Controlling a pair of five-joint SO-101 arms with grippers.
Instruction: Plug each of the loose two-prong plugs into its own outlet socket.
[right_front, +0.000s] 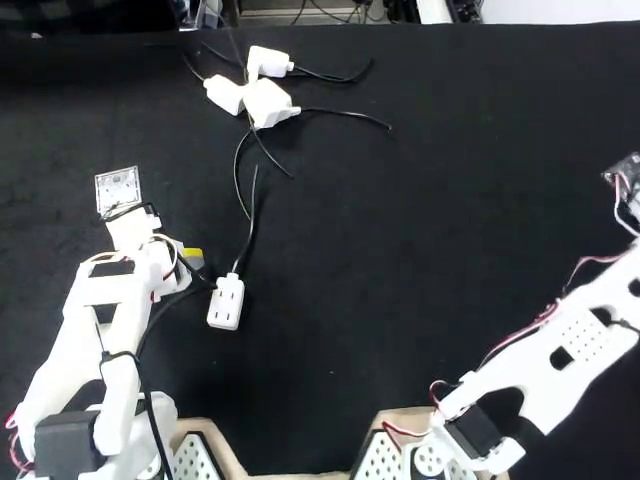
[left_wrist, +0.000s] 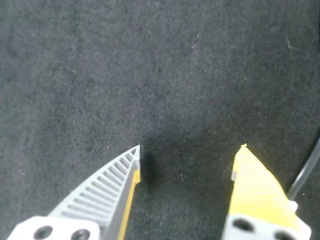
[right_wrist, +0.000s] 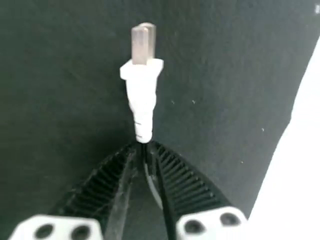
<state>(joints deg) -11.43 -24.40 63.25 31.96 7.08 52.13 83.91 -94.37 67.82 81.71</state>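
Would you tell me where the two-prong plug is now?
In the right wrist view, the two-prong plug is held at its cable end by the right gripper, prongs pointing away from it, above the table.

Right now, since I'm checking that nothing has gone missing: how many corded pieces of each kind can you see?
white corded blocks lying on the table: 4
two-prong plug held in the right claw: 1
Total: 5
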